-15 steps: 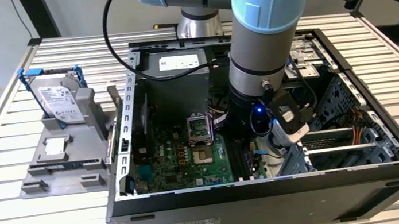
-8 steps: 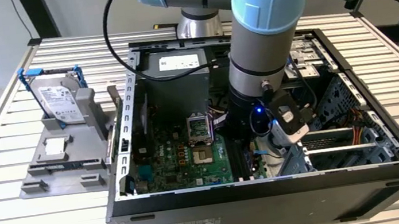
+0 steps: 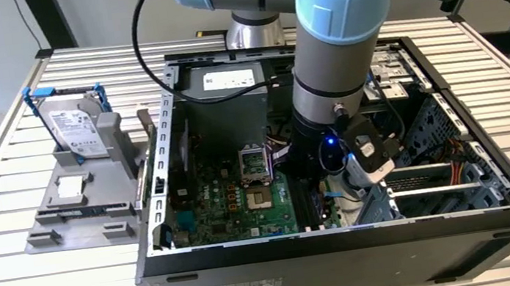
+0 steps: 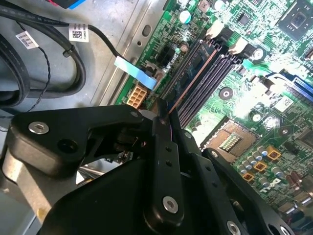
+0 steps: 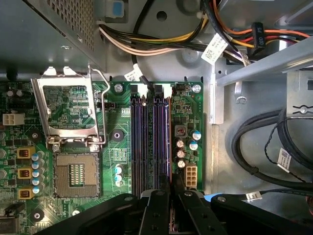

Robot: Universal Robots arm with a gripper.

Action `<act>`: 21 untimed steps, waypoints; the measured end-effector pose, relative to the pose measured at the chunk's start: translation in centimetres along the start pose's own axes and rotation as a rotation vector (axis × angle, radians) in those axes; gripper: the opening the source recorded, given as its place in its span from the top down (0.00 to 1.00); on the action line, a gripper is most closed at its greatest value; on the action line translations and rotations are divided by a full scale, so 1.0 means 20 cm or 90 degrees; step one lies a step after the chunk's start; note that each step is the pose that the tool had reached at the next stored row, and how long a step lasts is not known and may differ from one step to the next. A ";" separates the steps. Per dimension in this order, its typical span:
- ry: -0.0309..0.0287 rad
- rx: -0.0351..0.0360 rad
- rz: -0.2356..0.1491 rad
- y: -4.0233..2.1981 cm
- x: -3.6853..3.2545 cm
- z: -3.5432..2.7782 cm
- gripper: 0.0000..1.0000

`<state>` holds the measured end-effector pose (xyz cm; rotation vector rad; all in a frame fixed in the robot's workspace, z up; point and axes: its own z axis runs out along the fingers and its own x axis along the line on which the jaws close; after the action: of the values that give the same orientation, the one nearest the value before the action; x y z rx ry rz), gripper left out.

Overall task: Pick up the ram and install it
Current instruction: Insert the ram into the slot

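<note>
The ram (image 5: pixel 169 142) shows edge-on as a thin dark strip. It stands along the outermost of the long black slots (image 5: pixel 146 142) on the green motherboard (image 3: pixel 233 198), beside a row of small capacitors. My gripper (image 5: pixel 171 190) is shut on the near end of the ram, one black finger on each side. In the second wrist view the ram's thin edge (image 4: pixel 193 83) runs from the gripper (image 4: pixel 165 117) along the slots (image 4: pixel 210 73). In the exterior view the arm's wrist (image 3: pixel 334 140) reaches down into the open computer case. How deep the ram sits in the slot cannot be told.
An open processor socket (image 5: pixel 76 176) with its raised metal frame (image 5: pixel 68 110) lies beside the slots. Black cables (image 5: pixel 264 147) and a wire bundle (image 5: pixel 161 44) lie near the case wall. A hard drive (image 3: pixel 76 129) stands on a grey holder outside the case, at the exterior view's left.
</note>
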<state>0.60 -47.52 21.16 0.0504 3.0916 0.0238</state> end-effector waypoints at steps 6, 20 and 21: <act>0.0000 0.0009 0.007 0.000 0.000 -0.007 1.00; -0.0004 0.0000 0.019 0.001 0.001 0.038 0.00; -0.0002 0.0020 0.019 0.000 0.000 0.034 0.00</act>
<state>0.62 -47.50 20.48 0.0955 3.0905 0.0201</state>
